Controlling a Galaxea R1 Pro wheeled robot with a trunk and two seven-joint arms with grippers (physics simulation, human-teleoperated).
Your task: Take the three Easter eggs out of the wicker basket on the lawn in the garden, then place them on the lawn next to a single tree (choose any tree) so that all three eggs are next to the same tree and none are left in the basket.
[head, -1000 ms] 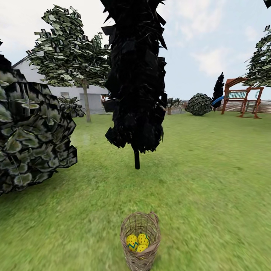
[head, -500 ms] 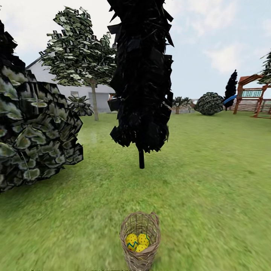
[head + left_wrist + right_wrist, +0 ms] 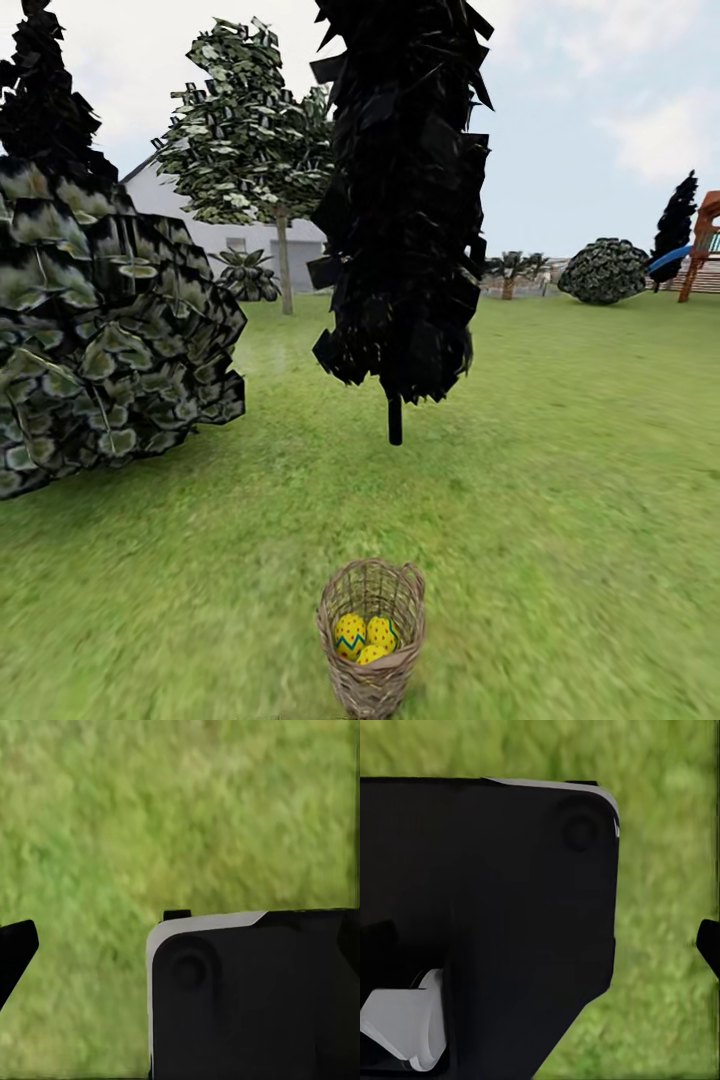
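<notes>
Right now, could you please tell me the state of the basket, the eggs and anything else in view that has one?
Basket: upright on the grass, open at the top.
Eggs: three, all inside the basket, none on the grass.
Dark tree: standing beyond the basket, nothing at its thin trunk.
Pale-trunk tree: standing farther back, nothing visible at its foot.

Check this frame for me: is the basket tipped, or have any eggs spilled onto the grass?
Nothing stands out. The wicker basket stands upright on the lawn, and the three Easter eggs sit together inside it. No egg lies on the grass. The dark tree beyond it has a thin trunk under heavy foliage, but it stands straight.
</notes>
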